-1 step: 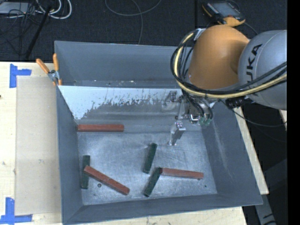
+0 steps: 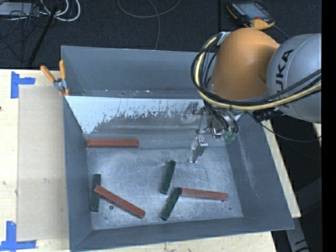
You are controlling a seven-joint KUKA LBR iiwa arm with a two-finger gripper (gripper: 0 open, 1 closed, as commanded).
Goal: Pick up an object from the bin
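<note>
**Gripper low over bare floor, near the middle green bar**

Reaching in from the right, the arm carries its orange cover over the bin's far right corner. The gripper hangs below it, towards the back of the floor and right of centre. From where I stand its silvery tip looks like one narrow piece, and I can't tell whether it is spread or closed. It sits over a bare, scuffed patch of metal, and I can see no contact between it and any of the bars.

The nearest thing is the middle green bar, a short dark stick lying nearly upright in the view. It is just below and to the left of the tip, and apart from it.

Further forward lies the right red bar, almost level. Its left end meets the top of the front green bar, which leans down to the left.

The back red bar lies level along the foot of the far wall, well to the gripper's left. In the front left corner the slanting red bar touches the left green bar at its upper end.
</note>
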